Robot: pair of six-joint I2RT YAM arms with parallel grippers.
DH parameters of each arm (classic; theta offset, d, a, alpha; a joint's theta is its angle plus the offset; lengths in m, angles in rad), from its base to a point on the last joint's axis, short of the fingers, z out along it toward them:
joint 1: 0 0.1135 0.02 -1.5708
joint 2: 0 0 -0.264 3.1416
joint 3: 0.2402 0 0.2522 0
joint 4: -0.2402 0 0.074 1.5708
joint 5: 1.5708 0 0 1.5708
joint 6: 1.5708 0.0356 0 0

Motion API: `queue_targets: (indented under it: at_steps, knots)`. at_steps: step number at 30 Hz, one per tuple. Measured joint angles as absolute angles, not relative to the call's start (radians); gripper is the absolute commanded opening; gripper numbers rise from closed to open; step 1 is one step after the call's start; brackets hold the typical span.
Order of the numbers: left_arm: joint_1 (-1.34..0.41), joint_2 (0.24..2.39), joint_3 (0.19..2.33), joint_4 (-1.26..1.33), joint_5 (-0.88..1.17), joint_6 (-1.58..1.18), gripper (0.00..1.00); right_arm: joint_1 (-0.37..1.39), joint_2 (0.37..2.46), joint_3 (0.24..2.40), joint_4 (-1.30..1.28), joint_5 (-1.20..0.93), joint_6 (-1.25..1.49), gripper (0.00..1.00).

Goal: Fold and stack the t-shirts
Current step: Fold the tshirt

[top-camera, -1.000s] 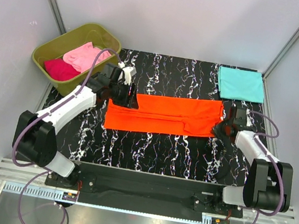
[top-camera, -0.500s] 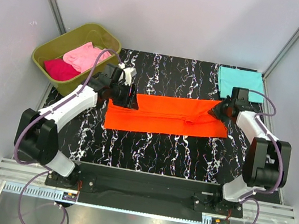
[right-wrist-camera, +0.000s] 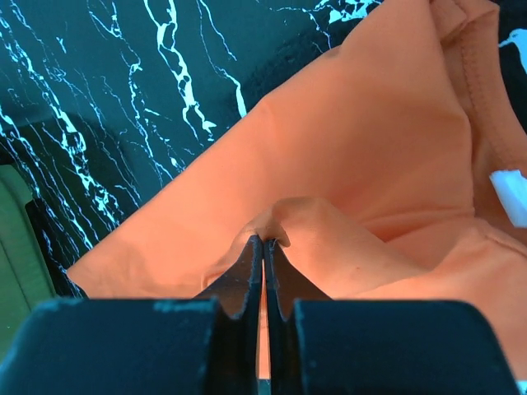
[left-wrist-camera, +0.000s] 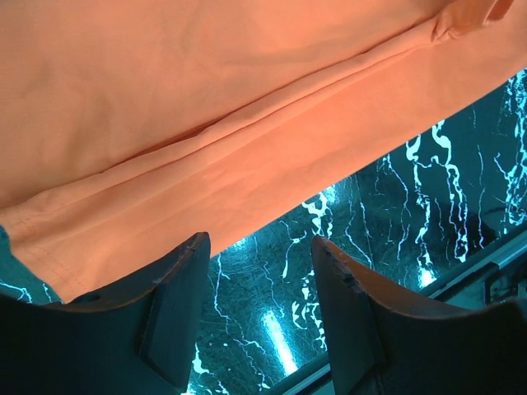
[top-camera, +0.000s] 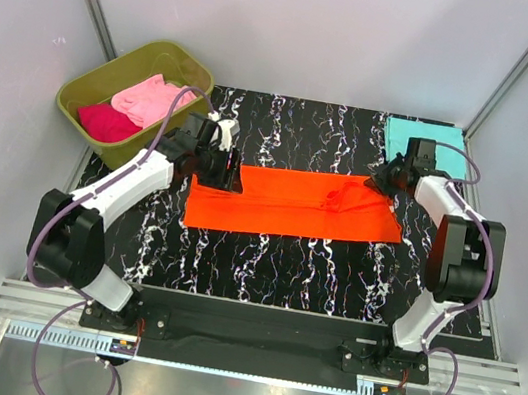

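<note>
Black marbled desk: bright orange cloth t-shirt lies lengthwise left to right. Right hand pinches it; left hand has its jaws parted

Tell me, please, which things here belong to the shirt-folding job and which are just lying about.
Belong to the job:
orange t-shirt, pinched by the right gripper
teal t-shirt, folded
pink t-shirt and magenta t-shirt, in the olive-green tub
left gripper, open

Just lying about:
olive-green tub
marbled table
</note>
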State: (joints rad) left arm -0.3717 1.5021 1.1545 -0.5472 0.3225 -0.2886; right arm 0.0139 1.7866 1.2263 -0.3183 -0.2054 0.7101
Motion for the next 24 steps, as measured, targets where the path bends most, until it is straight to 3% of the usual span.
queue_targets:
  at_steps: [11,24]
  knots:
    - [-0.372,1.538,1.155,-0.553,0.281,-0.289,0.57,0.014,1.936,1.33,-0.291,-0.289,0.696,0.08]
    - [-0.372,1.566,1.155,-0.559,0.257,-0.293,0.57,0.014,1.975,1.331,-0.22,-0.366,0.706,0.09]
